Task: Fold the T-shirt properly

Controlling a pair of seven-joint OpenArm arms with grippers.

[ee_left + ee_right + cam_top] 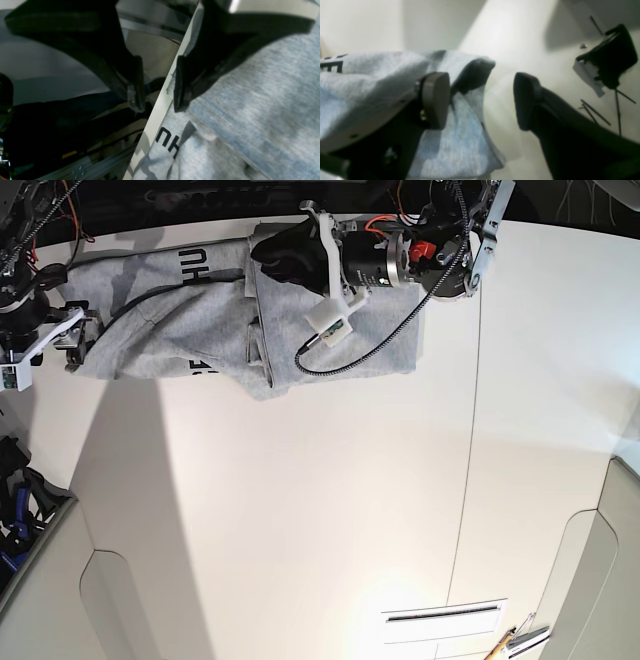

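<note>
My left arm reaches over the far edge of the table [300, 510], its wrist lying across the shirt [200, 320]. The left gripper [157, 87] stands parted with nothing between the fingers; one pad hangs past the table edge, the other just over the grey cloth. My right arm sits at the shirt's other end, near the table's side. The right gripper [482, 100] is wide apart too, holding nothing; one finger [436, 100] is above the cloth, the other is over bare tabletop.

The shirt lies bunched along the far edge, partly folded over itself. A black cable [370, 345] loops across it. Black letters show on the cloth: "NH" by my left fingers, an "E" by my right. A pencil [505, 642] lies at the near edge.
</note>
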